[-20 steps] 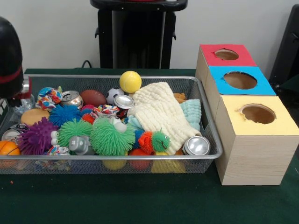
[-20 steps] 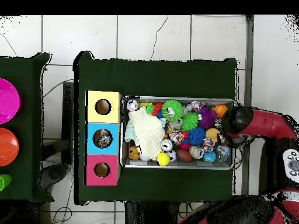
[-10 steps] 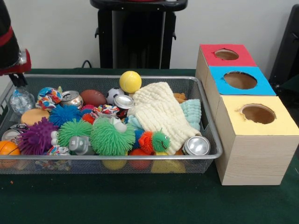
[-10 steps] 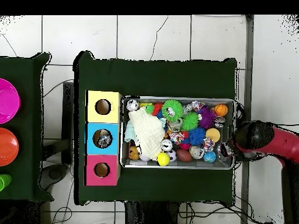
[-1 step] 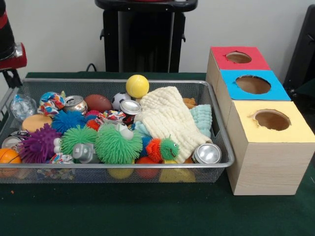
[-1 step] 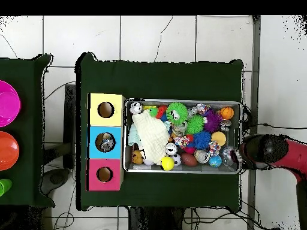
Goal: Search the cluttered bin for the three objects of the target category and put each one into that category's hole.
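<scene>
A wire mesh bin (image 5: 123, 166) holds a jumble of things. Among them are silver cans (image 5: 207, 153) (image 5: 130, 106) (image 5: 75, 103), a yellow ball (image 5: 137, 86), a brown football (image 5: 98, 102), and green (image 5: 117, 145) and purple (image 5: 38, 144) spiky toys. A cream cloth (image 5: 167, 118) also lies in it. To the right stand three boxes with holes: red (image 5: 238, 57), blue (image 5: 253, 84), yellow (image 5: 271, 119). My gripper (image 5: 11, 77) hangs at the bin's far left end, above the rim and mostly cut off by the picture's edge. In the overhead view the arm (image 6: 267, 150) lies just outside the bin's right end (image 6: 240, 138).
The boxes touch the bin's side in the overhead view: yellow (image 6: 105, 109), blue (image 6: 105, 142), red (image 6: 104, 174). Something pale shows inside the blue hole. Pink (image 6: 6, 103) and orange (image 6: 6, 150) bowls sit on a neighbouring table.
The arm has drawn back from over the bin's end to just outside it, rising toward the front view's top left corner. Nothing in the bin has shifted.
</scene>
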Robot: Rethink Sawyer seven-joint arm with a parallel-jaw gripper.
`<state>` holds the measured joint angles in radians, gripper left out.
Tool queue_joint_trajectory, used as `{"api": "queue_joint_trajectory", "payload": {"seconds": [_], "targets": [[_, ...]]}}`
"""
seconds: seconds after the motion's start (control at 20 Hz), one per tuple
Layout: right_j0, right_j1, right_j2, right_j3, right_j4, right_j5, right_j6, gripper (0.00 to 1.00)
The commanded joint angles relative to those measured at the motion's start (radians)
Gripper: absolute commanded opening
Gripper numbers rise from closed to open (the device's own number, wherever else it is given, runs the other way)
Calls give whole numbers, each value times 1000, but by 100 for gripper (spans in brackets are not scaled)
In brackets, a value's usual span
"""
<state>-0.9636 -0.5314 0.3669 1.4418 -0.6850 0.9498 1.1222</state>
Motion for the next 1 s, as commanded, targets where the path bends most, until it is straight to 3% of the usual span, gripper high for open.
{"api": "queue_joint_trajectory", "payload": {"seconds": [0.05, 0.35, 0.65, 0.8, 1.0], "targets": [[128, 44, 17, 20, -224, -275, -45, 0], [199, 128, -40, -54, -267, -361, 55, 0], [203, 208, -38, -93, -240, -428, 52, 0], [195, 210, -33, -83, -230, -441, 45, 0], [216, 216, -57, -102, -219, -383, 55, 0]]}}
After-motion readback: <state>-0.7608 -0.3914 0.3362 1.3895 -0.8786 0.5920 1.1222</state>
